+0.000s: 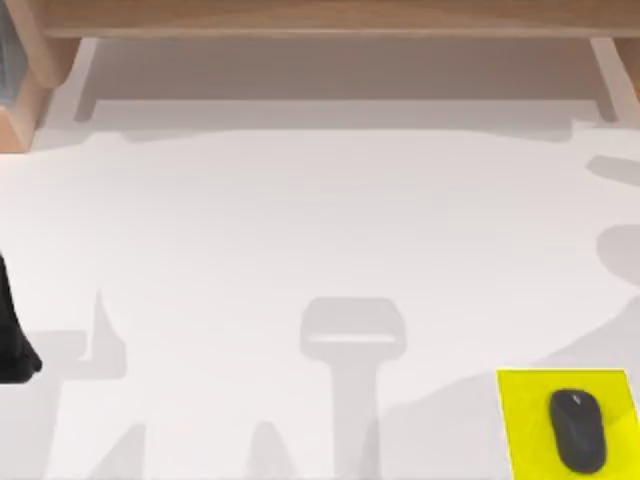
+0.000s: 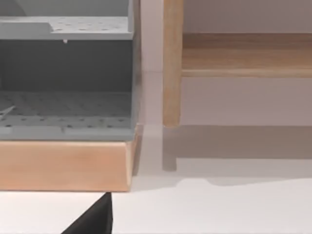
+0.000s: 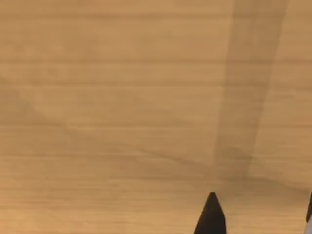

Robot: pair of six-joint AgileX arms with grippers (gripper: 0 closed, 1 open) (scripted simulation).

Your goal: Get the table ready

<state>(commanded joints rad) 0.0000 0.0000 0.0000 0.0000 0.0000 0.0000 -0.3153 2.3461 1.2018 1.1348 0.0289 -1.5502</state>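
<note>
Bright, even light over the white table (image 1: 300,220); no glare. Soft grey shadows with blurred edges fall across it, heaviest along the near edge and under the wooden frame (image 1: 330,15). Yellow mat (image 1: 520,420) stays vivid. Right wrist view: warm wood, faint diagonal shadow band.

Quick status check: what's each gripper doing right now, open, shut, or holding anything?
Left gripper: at the left edge of the white tabletop; state cannot be told.
Right gripper: facing light wood, fingertips apart, open, holding nothing.
</note>
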